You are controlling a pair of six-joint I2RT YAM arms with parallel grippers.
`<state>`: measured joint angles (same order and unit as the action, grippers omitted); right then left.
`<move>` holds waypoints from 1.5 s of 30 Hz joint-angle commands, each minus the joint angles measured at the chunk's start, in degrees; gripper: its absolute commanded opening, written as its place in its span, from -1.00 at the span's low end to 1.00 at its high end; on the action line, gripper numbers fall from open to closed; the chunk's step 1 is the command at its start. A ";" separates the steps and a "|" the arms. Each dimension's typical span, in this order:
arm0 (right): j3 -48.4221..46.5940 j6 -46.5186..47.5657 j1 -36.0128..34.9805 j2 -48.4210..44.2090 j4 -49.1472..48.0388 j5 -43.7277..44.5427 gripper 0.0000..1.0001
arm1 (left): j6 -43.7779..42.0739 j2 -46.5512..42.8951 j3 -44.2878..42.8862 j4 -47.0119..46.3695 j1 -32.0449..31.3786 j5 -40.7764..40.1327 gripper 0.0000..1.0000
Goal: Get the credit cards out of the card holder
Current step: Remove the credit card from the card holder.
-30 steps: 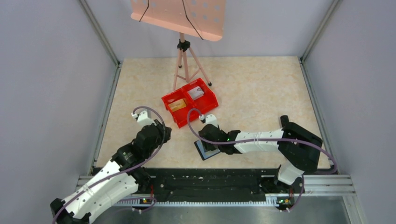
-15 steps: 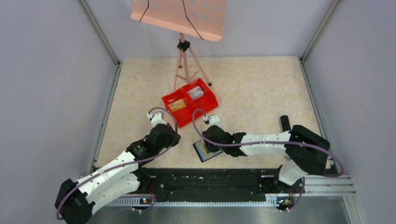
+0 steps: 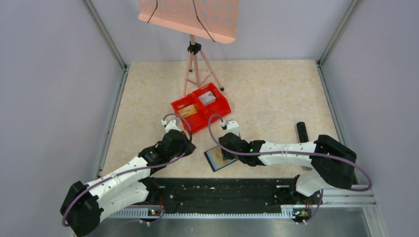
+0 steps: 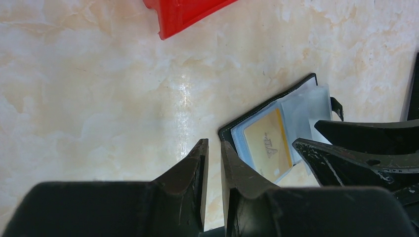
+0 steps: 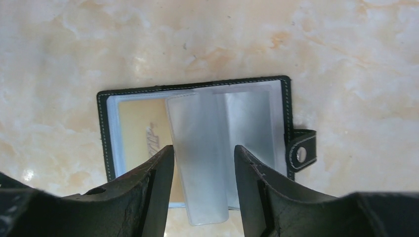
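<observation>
The card holder (image 5: 257, 113) lies open on the bench (image 5: 346, 49) beneath the right hand (image 5: 203, 163), which is spread astride a floppy clear sleeve (image 5: 205, 210), while the left hand (image 4: 214, 148) hovers almost closed and empty; the thin, stiff, slick-looking gold credit card (image 5: 141, 133) likely needs an edge pinch at the pocket mouth.

Beige marbled worktop (image 3: 276, 94), grey walls (image 3: 49, 74) on three sides, pink perforated panel (image 3: 190, 15) on tripod (image 3: 195, 69) at far edge.
</observation>
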<state>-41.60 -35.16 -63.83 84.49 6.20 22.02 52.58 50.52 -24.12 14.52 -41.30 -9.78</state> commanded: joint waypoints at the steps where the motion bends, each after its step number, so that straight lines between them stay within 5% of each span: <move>1: -0.58 -0.48 0.29 -4.03 4.41 6.44 -0.04 | 0.55 -0.18 -1.02 -3.00 -0.11 0.72 -0.59; 14: -2.00 -1.62 1.61 -12.57 12.28 7.66 -0.12 | 0.81 2.79 -0.75 -5.38 -0.10 3.00 -0.60; 28: 9.13 0.66 14.21 -11.33 -15.74 -31.49 -0.37 | 2.10 9.05 2.07 -17.14 -0.15 13.15 -0.63; 36: 12.56 -1.44 20.19 -6.29 -25.16 -44.57 -0.37 | 2.90 15.39 2.54 -22.44 -0.19 17.17 -0.67; 45: 13.47 -1.53 21.75 -1.19 -29.33 -47.46 -0.37 | 3.49 21.88 2.67 -25.49 -0.19 19.44 -0.69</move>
<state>-28.45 -36.67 -42.98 81.95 -17.82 -22.68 55.64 71.16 -21.96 -6.55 -41.30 8.16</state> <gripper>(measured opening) 0.315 0.156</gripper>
